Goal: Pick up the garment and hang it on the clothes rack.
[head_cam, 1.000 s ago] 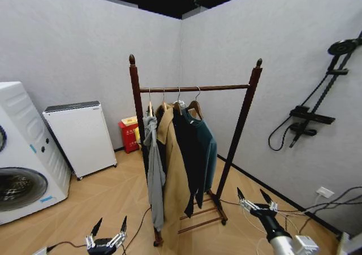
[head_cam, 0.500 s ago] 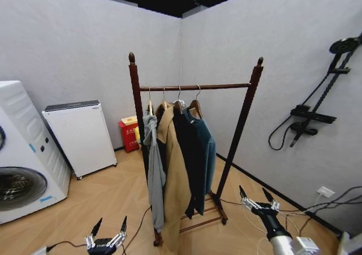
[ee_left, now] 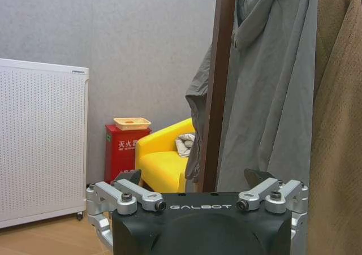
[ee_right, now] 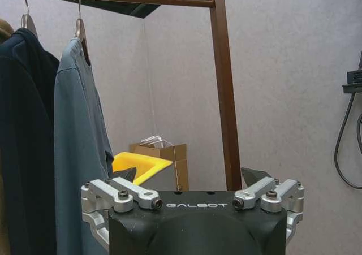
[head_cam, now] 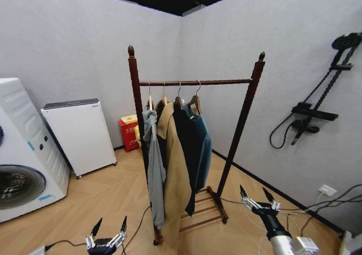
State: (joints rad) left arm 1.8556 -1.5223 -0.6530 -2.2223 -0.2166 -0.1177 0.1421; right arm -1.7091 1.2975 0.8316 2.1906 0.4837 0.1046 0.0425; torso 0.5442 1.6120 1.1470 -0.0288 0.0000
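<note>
Teal garment (head_cam: 201, 139) hangs rightmost on clothes rack (head_cam: 250, 102); both grippers' fingers spread, empty, low.

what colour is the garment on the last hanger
Teal-blue; the garment shows best in the right wrist view.
</note>
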